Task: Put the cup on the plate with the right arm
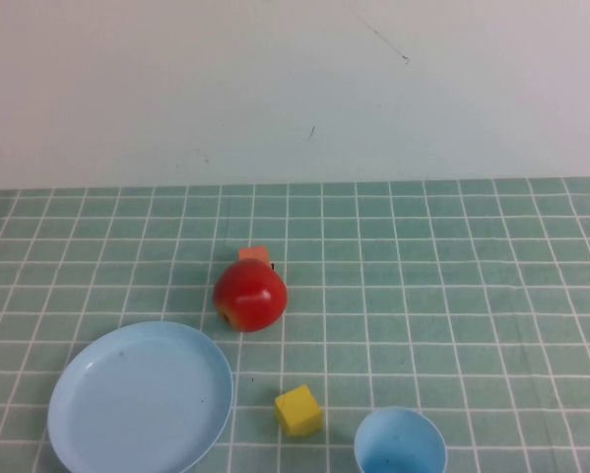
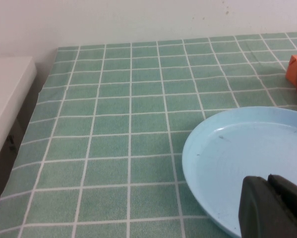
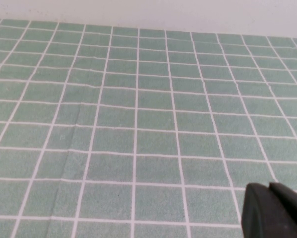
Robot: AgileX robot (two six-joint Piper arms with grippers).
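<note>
The small light blue cup (image 1: 400,442) stands upright at the table's front edge, right of centre. The wide light blue plate (image 1: 140,398) lies at the front left and also shows in the left wrist view (image 2: 247,158). My left gripper (image 2: 268,181) is shut and empty, hovering just short of the plate. My right gripper (image 3: 269,187) is shut and empty over bare green tiled cloth; the cup does not show in its view. Neither arm shows in the high view.
A red apple (image 1: 249,295) sits mid-table with an orange block (image 1: 255,255) just behind it; both peek into the left wrist view. A yellow cube (image 1: 298,410) lies between plate and cup. The green checked cloth (image 1: 452,296) ends at a white wall.
</note>
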